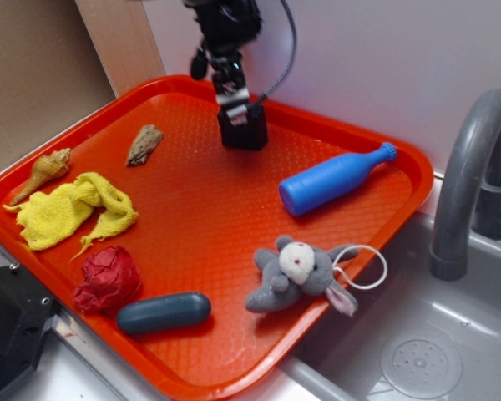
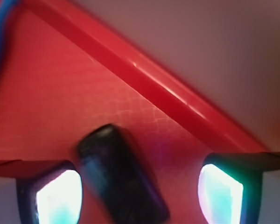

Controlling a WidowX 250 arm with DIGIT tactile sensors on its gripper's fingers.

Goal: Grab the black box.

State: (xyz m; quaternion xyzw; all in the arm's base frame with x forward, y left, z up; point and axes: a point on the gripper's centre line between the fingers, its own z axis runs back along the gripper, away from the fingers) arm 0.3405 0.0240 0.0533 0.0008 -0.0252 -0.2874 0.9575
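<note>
One black box lies between the gripper's two spread fingers.

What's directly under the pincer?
The black box on the red tray, lying between the open fingers of the pincer. The tray under the box is hidden.

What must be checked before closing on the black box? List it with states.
1. Target identified: the black box lies near the tray's far rim, under the gripper: ok.
2. Jaws open: wrist view shows both fingers spread apart: ok.
3. Box between the fingers: it sits in the gap, close to the left-hand finger in the image: ok, off-centre.
4. Box squared to the jaws: it lies diagonally: not ok.
5. Height low enough to grip: cannot tell.
6. Nothing crowding: blue bottle lies apart from the box: ok.
</note>
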